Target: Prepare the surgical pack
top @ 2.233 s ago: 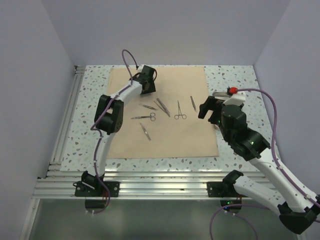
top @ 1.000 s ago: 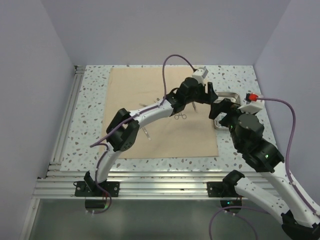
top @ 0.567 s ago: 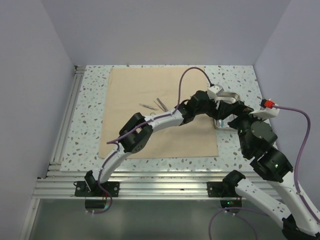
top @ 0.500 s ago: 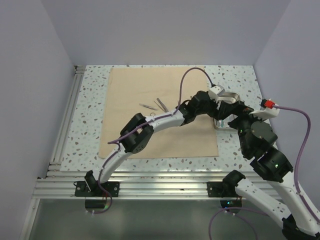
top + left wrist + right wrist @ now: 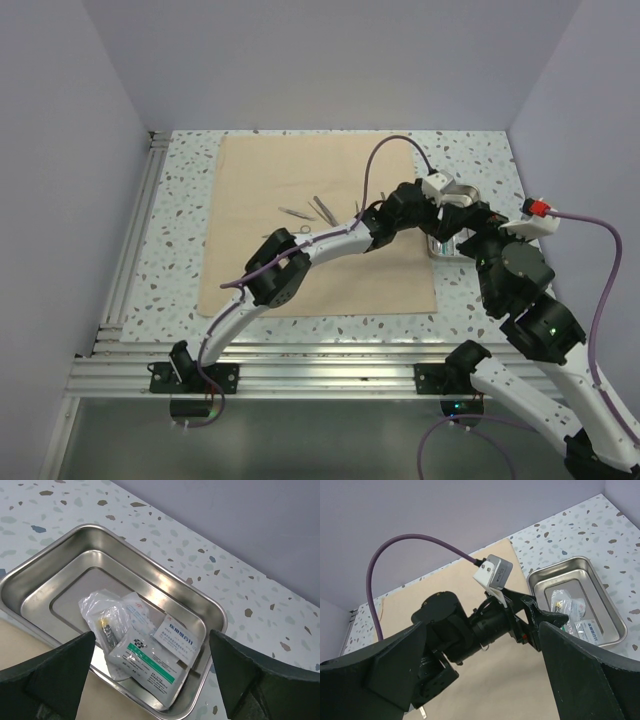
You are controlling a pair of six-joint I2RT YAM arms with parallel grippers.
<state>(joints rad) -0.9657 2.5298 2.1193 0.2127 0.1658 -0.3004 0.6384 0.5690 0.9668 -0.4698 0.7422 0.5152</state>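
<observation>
Packets [image 5: 150,652] lie in the steel tray [image 5: 65,545], at the right edge of the tan cloth [image 5: 260,210]. Left gripper [image 5: 151,634] hovers directly above them, fingers spread wide. Right gripper [image 5: 482,625], likewise spread, hangs higher, holding nothing.

Left wrist view: a white packet [image 5: 176,636] in the steel tray [image 5: 60,545] carries blue print, too small to read. The larger packet [image 5: 150,656] beneath it has a green band and dark print, also illegible. No other markings can be read.
</observation>
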